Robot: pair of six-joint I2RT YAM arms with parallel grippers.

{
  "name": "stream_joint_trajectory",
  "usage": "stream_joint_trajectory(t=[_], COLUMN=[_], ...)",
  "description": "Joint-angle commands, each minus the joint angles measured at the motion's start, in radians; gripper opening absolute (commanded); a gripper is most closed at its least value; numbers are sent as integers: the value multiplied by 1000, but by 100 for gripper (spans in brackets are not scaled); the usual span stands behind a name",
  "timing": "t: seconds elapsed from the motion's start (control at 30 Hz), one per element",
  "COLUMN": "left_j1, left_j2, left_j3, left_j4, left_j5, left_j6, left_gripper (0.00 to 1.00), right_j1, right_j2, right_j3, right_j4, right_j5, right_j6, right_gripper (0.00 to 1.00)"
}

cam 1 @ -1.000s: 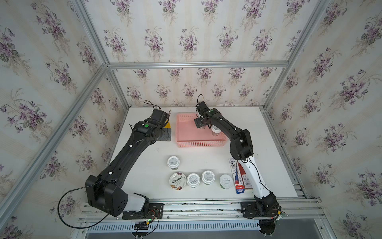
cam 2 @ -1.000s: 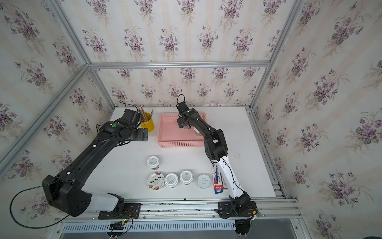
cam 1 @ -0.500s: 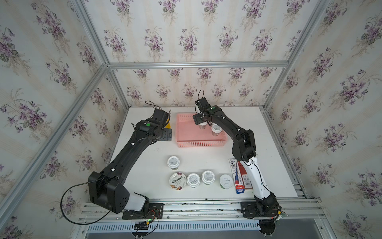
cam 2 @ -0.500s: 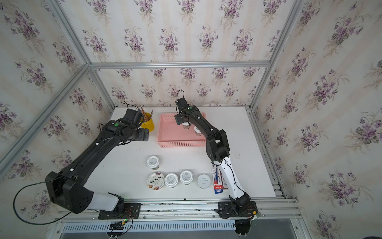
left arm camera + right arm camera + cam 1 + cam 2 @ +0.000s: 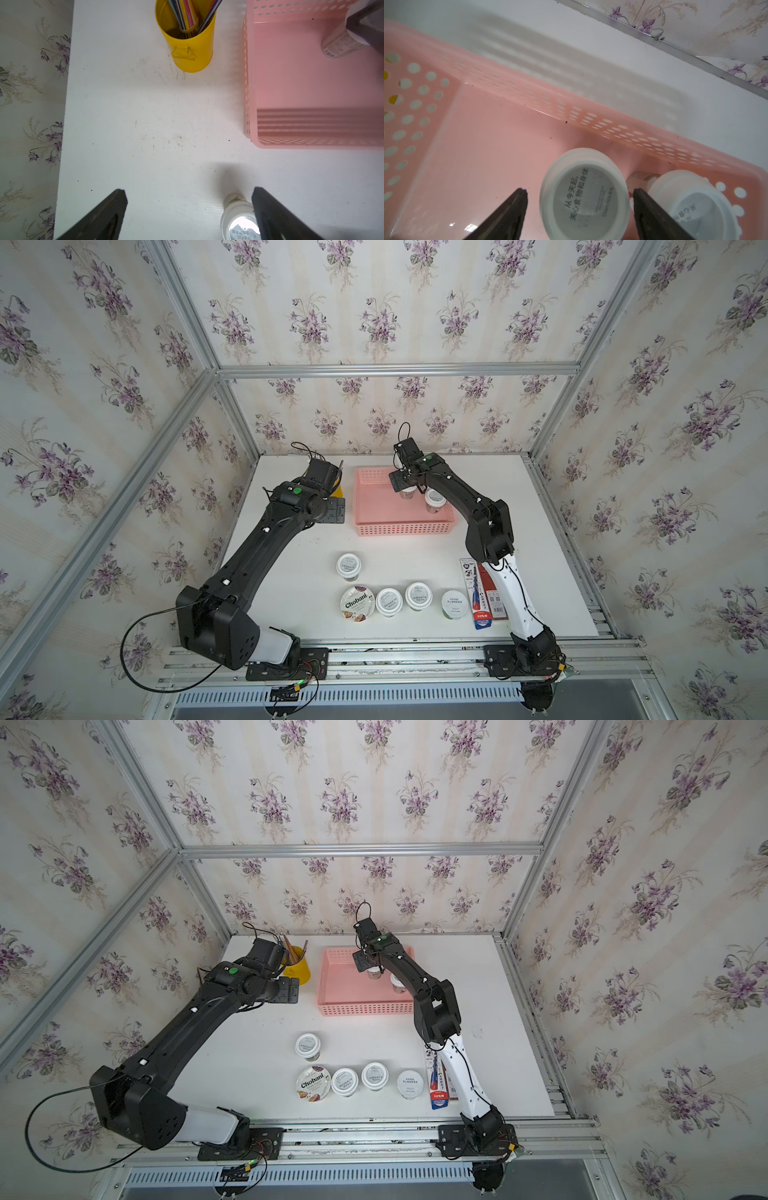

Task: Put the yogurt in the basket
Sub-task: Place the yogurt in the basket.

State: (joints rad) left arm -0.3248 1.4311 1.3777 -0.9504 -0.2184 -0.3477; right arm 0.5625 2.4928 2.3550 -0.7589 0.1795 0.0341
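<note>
Two small round yogurt cups with white grey-printed lids are standing upright inside the shallow rectangular pink perforated plastic basket (image 5: 403, 529), in the half nearer my right arm. I am hovering the right claw (image 5: 579, 190) directly over one of them, the inner basket cup (image 5: 583, 195): its black fingers (image 5: 510, 216) are spread wide and straddling the lid, with pink floor showing between one finger and the cup, while the opposite finger is sitting in the narrow gap beside the outer basket cup (image 5: 691, 205), too close for me to tell whether it is touching. The claw is pinching nothing.

Five more cups are sitting on the white table (image 5: 415, 556), well apart from the basket: a lone white-lidded cup (image 5: 348, 565), and nearer me a row of the wide Chobani cup (image 5: 357, 603), a first row cup (image 5: 388, 601), a second row cup (image 5: 418, 596) and the pale-green-lidded cup (image 5: 454, 604), with flat red and blue packets (image 5: 482, 593) just beside it.

My left claw (image 5: 189, 189) is hanging over bare table, fingers spread wide and holding nothing; the lone white-lidded cup is showing just beside one fingertip, and the yellow cylindrical pencil cup (image 5: 193, 52) is standing near the basket.
</note>
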Motion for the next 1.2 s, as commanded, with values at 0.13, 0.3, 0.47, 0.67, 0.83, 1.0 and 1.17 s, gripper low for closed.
stream_joint_trajectory(t=[0.13, 0.3, 0.47, 0.67, 0.83, 1.0, 1.17], left_j1=[3, 3, 3, 3, 3, 3, 3], left_j2=[0, 1, 1, 1, 1, 0, -2], left_j3=[7, 7, 7, 7, 6, 6, 4], left_j4=[6, 5, 5, 4, 5, 5, 3], left_j5=[-13, -13, -10, -7, -7, -6, -7], left_j6=[4, 6, 4, 3, 3, 2, 1], left_gripper=[99, 99, 99, 99, 99, 99, 99], right_j1=[0, 0, 0, 0, 0, 0, 0], right_j2=[-11, -14, -18, -23, -25, -25, -25], right_j3=[-32, -42, -44, -45, -48, -58, -65], right_j4=[2, 1, 2, 6, 7, 12, 15], right_j5=[19, 47, 72, 98, 112, 124, 121], right_j6=[7, 2, -5, -8, -11, -14, -16], right_gripper=[80, 80, 80, 79, 79, 79, 79])
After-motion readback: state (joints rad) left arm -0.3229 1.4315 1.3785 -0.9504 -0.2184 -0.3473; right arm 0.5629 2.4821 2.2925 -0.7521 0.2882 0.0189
